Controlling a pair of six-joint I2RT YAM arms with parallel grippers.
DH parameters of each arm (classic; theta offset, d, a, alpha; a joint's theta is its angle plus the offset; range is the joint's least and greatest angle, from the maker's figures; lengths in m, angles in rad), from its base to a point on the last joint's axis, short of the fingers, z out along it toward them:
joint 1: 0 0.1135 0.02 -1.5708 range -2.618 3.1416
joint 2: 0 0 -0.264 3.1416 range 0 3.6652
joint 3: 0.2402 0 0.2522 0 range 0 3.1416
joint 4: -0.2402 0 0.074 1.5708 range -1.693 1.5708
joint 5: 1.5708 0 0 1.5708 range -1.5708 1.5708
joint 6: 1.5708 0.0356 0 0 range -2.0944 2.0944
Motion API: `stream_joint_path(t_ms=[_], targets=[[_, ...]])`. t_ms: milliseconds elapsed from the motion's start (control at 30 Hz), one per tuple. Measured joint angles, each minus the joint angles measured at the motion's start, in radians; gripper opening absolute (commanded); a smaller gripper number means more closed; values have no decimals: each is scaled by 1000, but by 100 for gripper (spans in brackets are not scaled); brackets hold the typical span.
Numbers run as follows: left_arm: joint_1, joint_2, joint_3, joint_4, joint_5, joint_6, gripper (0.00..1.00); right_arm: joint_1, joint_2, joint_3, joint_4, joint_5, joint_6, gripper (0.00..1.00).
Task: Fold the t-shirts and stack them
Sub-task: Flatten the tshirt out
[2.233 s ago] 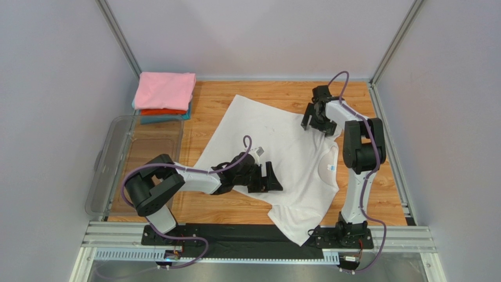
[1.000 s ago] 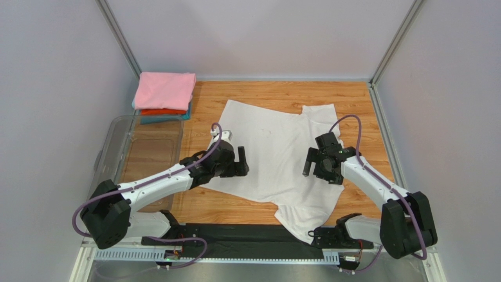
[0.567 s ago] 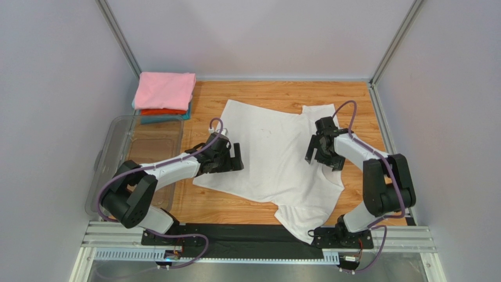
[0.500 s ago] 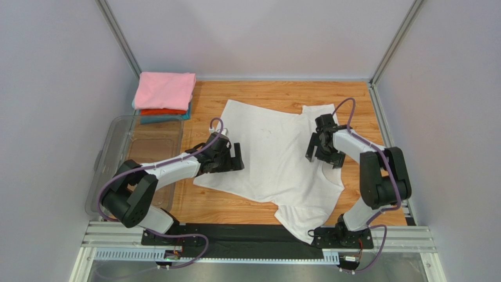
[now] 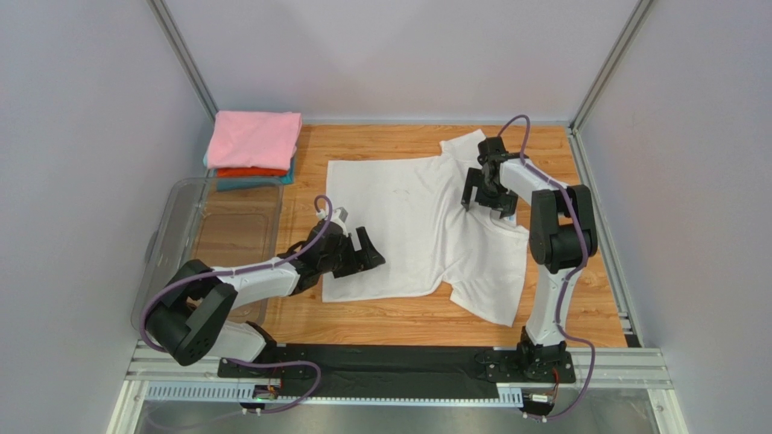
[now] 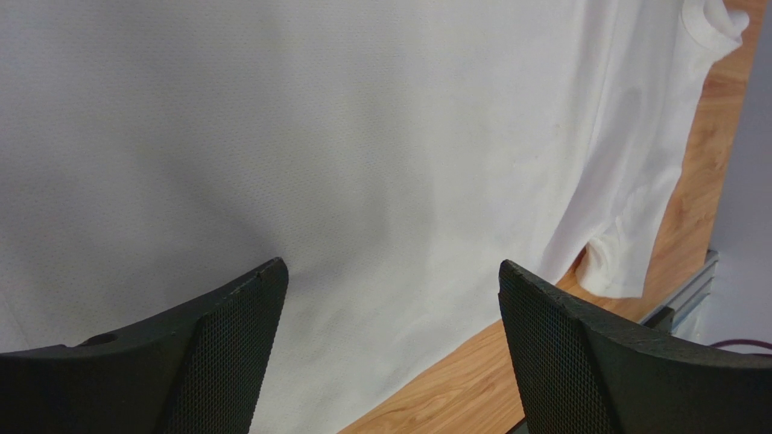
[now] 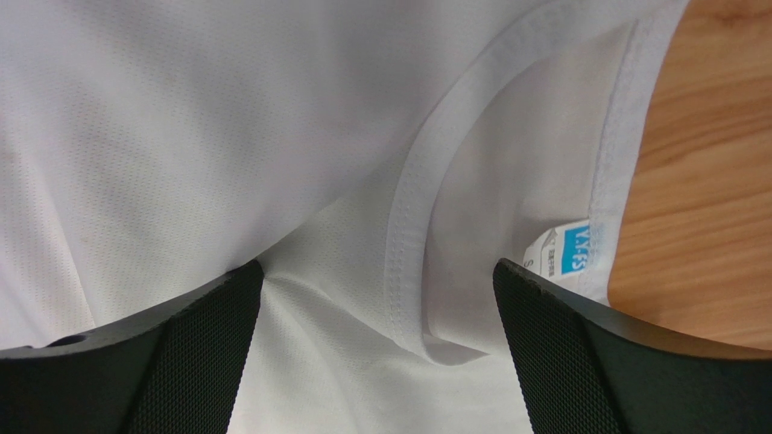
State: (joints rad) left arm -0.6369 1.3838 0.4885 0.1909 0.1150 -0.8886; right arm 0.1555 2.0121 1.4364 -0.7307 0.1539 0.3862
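Sprawling white fine-mesh t-shirt [image 5: 408, 217], softly wrinkled.

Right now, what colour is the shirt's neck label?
The neck label is blue with white lettering; right wrist view.

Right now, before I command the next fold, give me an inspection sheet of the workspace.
Surface: wooden table, no spills or damage seen.
Job's things: white t-shirt spread unfolded, neck label showing at the collar. Folded stack at the far left corner: pink tee on top, orange-red tee and teal tee beneath.
Clutter: clear plastic bin at the left edge, apparently empty.
Grippers: left gripper open above the shirt's near left corner; right gripper open above the collar; neither holds cloth.
Cables: left cable and right cable, purple, looping free of the cloth.
Surroundings: pale walls, metal frame posts; nothing else seen.
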Motion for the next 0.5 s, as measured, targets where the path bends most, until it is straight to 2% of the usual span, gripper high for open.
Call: stream_joint_path(t_ms=[167, 333, 433, 500], targets=[[-37, -6, -3, 0, -18, -42, 95, -2, 71, 113, -22, 19, -29, 100], [-45, -16, 50, -127, -77, -28, 95, -2, 40, 91, -47, 78, -36, 100], [-45, -76, 66, -255, -122, -14, 95, -2, -88, -7, -65, 112, -34, 100], [-45, -145, 68, -329, -144, -12, 96, -2, -233, -80, -87, 127, -20, 100]])
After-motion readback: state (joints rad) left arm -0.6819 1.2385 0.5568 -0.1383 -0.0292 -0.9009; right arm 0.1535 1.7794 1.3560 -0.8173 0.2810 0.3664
